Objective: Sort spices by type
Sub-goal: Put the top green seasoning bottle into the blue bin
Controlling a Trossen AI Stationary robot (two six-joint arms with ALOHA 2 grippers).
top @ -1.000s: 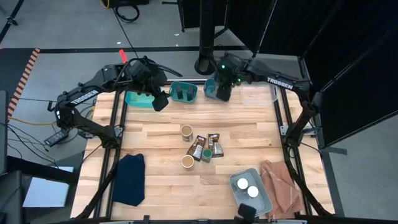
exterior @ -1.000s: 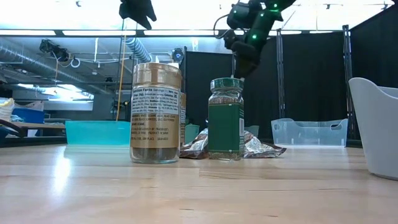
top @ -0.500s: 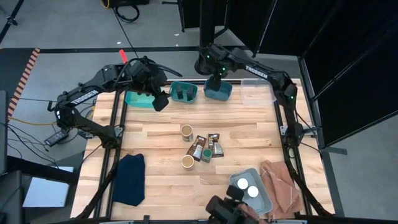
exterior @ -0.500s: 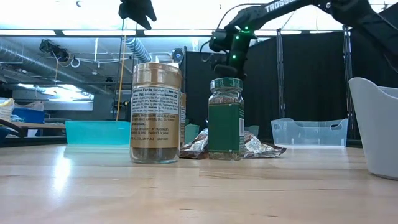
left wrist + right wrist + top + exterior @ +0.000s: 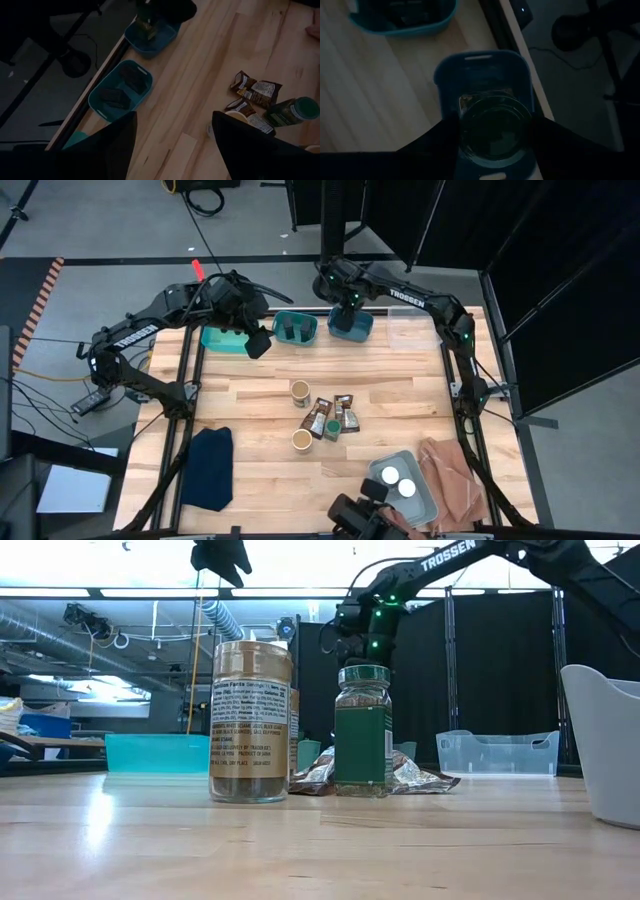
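Note:
My right gripper (image 5: 492, 150) is shut on a round spice jar (image 5: 492, 127) with a dark greenish top, held over the blue bin (image 5: 352, 328) at the table's far edge. My left gripper (image 5: 258, 340) hangs open and high near the far left, with nothing between its fingers. Mid-table stand two tan-topped jars (image 5: 300, 391) (image 5: 301, 440) and a green-lidded jar (image 5: 331, 430), beside brown packets (image 5: 322, 415) lying flat. Two dark boxy things lie in the teal bin (image 5: 295, 328). Two white-lidded jars stand in the grey bin (image 5: 403, 485). My right gripper pinches the jar's round body (image 5: 462, 125) between its two fingers, one on either side. The fingers come from above, pointing steeply down. The jar is lifted clear, above the inside of the blue bin (image 5: 485, 65).
A light teal bin (image 5: 222, 338) stands at the far left and a clear bin (image 5: 415, 330) at the far right. A dark blue cloth (image 5: 210, 465) lies near left, and a brownish-pink cloth (image 5: 455, 480) near right. Bare wood lies between the bins and the spices.
My right gripper has sunk toward the blue bin and shifted a little toward the table's left, tipping more steeply down. The jar has stayed in its hold throughout.

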